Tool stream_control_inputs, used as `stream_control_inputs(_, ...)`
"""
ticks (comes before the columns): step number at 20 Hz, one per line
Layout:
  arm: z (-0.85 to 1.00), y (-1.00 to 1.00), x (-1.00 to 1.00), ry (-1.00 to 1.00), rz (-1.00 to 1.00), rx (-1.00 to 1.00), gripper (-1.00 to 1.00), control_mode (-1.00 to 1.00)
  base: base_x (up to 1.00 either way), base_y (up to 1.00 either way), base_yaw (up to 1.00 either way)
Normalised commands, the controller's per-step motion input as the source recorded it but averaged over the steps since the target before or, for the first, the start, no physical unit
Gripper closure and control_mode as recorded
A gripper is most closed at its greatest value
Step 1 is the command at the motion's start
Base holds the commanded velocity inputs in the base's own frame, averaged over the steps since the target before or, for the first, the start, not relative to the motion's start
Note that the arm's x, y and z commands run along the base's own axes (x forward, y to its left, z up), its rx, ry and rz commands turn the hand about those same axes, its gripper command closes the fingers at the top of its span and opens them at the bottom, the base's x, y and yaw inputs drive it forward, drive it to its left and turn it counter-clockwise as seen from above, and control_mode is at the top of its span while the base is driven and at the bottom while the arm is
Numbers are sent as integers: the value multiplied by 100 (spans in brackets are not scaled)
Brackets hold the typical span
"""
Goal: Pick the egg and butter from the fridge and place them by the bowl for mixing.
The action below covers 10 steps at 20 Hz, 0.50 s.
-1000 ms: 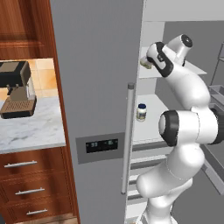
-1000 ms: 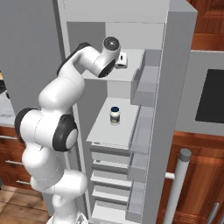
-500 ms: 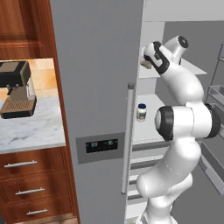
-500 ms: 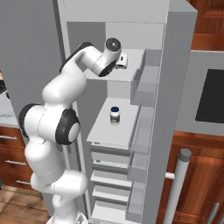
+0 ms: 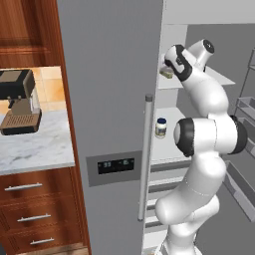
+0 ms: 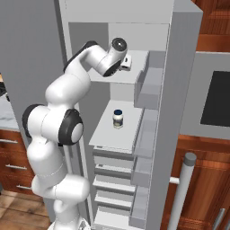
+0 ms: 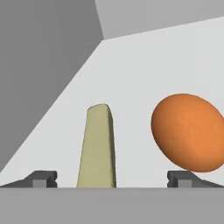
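My gripper (image 7: 113, 178) is open on the upper shelf of the tall grey fridge (image 5: 109, 99). In the hand view a pale yellow stick of butter (image 7: 98, 148) stands on the shelf between the two fingertips, nearer the left one. The orange-brown egg (image 7: 190, 131) lies just right of it, above the right fingertip (image 7: 183, 177). In the left base view the hand (image 5: 169, 67) sits at the shelf's front with a bit of butter (image 5: 167, 74) under it. The right base view shows the gripper (image 6: 127, 63) reaching into the fridge (image 6: 179, 67). The bowl is out of view.
A small white jar with a dark lid (image 5: 160, 127) (image 6: 118, 118) stands on the middle shelf below the arm. The fridge door's bar handle (image 5: 146, 159) hangs close to the left of the arm. A coffee machine (image 5: 20, 102) stands on the marble counter (image 5: 35, 149) at left.
The hand has crept a little further onto the upper shelf and the elbow has shifted slightly. The jaws have stayed open.
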Motion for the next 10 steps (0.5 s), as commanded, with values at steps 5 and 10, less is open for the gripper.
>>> stream_control_inputs(5, -18, 14, 1, 0, 0, 4, -100, -100, 0, 0, 0)
stream_control_inputs(10, -37, 22, 0, 0, 0, 2, 100, -100, 0, 0, 0)
